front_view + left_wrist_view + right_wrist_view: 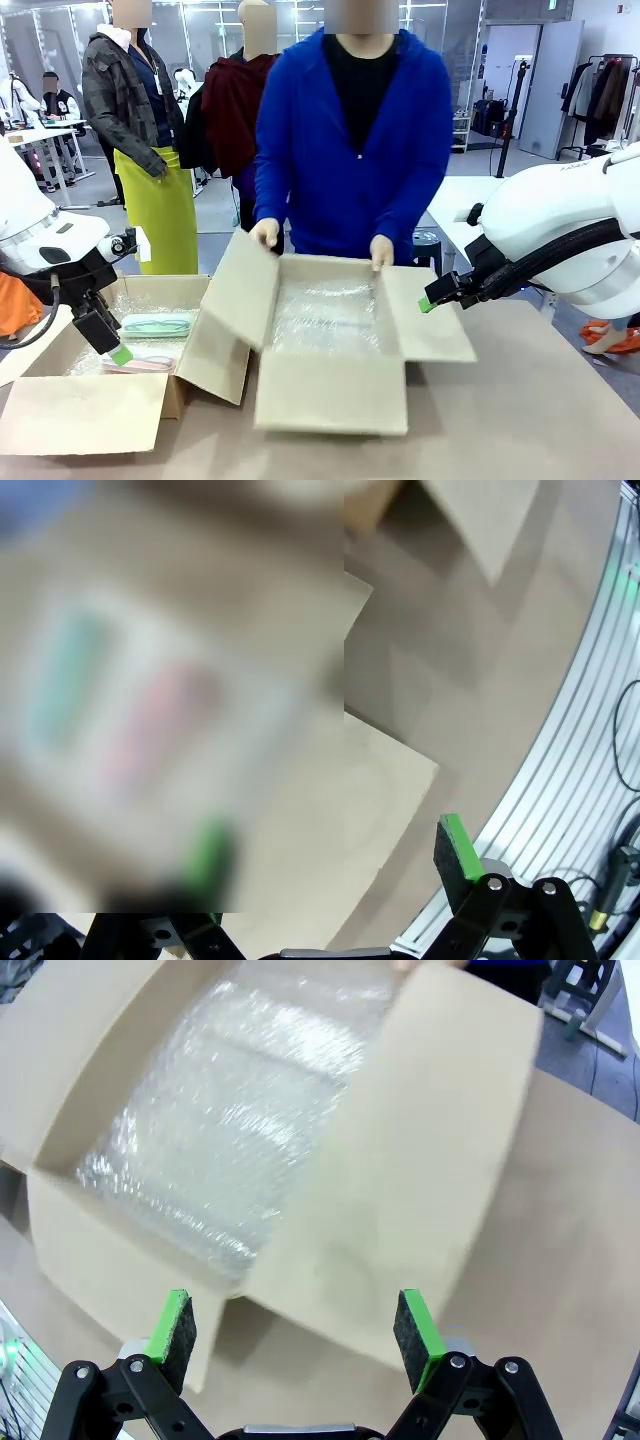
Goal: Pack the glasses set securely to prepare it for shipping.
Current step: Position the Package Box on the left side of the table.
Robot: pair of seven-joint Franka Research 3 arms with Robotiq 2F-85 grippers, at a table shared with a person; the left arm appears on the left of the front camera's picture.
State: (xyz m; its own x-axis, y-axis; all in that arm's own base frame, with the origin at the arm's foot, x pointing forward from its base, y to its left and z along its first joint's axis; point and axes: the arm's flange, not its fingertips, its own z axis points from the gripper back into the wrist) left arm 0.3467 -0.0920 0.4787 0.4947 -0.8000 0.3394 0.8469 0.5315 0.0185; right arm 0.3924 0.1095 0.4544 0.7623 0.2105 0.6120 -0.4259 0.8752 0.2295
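The glasses set lies in the left cardboard box [60,345] on bubble wrap: a mint-green case [155,323] and, nearer me, a pink case [140,363]. My left gripper [118,350] hangs open just above the pink case, holding nothing. In the blurred left wrist view the mint-green case [65,680] and the pink case [150,725] lie side by side beyond my open left gripper [335,850]. My right gripper [430,298] is open beside the right flap of the middle box [330,390]. In the right wrist view my right gripper [295,1325] is empty above that flap [420,1180].
The middle box is open and lined with bubble wrap [325,315] [230,1110]. A person in a blue jacket stands at the far side, with one hand [265,233] on the box's left flap and the other hand [382,252] on its far edge. Bare tabletop [540,400] lies to the right.
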